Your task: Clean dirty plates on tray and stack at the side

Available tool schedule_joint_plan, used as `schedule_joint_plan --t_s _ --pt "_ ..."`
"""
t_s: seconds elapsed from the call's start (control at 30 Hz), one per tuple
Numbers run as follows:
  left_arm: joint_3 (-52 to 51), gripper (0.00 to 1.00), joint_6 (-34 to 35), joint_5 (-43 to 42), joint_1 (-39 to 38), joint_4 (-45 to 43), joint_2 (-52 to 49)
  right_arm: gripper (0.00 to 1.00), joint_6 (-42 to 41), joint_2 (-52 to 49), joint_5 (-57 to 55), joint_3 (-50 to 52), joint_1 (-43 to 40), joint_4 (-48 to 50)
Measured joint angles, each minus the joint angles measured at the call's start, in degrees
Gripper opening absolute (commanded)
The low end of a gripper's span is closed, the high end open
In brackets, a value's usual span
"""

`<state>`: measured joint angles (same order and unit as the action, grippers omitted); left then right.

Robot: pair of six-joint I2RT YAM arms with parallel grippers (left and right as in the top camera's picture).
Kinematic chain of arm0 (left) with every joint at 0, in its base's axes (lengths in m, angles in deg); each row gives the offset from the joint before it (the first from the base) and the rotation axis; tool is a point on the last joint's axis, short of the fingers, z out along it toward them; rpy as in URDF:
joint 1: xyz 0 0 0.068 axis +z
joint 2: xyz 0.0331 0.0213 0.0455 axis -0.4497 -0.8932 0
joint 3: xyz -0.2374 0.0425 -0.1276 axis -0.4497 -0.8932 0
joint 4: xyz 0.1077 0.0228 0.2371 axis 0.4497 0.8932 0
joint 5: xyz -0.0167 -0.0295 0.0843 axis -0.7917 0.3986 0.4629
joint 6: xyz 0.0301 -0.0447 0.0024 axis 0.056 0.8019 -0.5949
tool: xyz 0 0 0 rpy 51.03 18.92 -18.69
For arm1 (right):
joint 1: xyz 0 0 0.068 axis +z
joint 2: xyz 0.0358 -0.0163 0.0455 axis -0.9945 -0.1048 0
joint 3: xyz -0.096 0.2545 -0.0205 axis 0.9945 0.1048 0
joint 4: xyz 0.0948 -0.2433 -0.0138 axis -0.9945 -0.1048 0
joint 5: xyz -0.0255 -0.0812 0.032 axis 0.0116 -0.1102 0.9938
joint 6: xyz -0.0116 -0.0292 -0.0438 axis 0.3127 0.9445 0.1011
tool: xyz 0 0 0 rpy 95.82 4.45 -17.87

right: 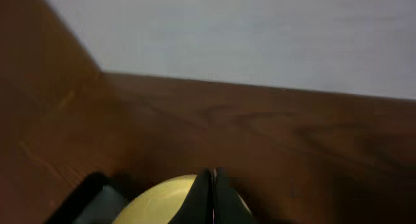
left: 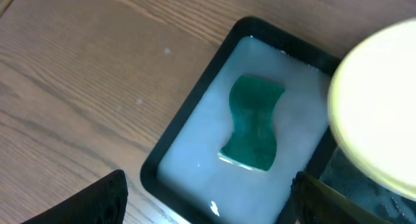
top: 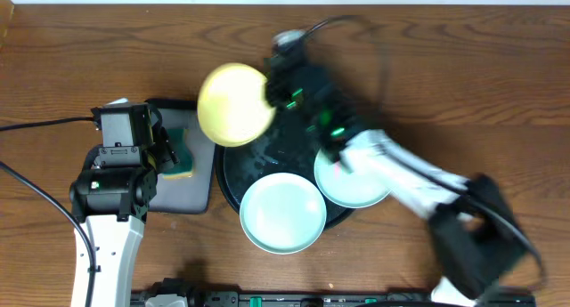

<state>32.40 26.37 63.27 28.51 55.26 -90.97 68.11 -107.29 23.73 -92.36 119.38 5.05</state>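
At two o'clock from our wide left pincer point(left: 209, 202), right pincer point(right: 213, 193) clamps the yellow plate point(top: 232, 105); sponge point(left: 255, 122) waits directly under the left.

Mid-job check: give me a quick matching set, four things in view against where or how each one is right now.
1 yellow plate
2 front mint plate
3 green sponge
4 left hand

A lying in the rectangular tray
B open, empty
C pinched at its rim by the right hand
D flat on the round tray

Pairs: 1-C, 2-D, 3-A, 4-B
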Motion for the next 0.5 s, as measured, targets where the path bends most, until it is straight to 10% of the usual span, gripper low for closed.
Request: schedule_joint_plan --t_s 0.33,0.47,0.5 --pt "0.0 0.81 0.0 -0.02 0.0 -0.04 0.0 0.03 0.24 18.01 3.02 -0.52 -23.56 -33.0" --pt "0.0 0.81 0.0 -0.02 0.0 0.0 0.0 0.29 1.77 20.7 2.16 -0.5 -33.42 -41.59" --pt "0.0 0.81 0.0 -0.02 0.0 -0.02 0.0 0.52 2.51 20.98 2.16 -0.5 -35.34 -43.69"
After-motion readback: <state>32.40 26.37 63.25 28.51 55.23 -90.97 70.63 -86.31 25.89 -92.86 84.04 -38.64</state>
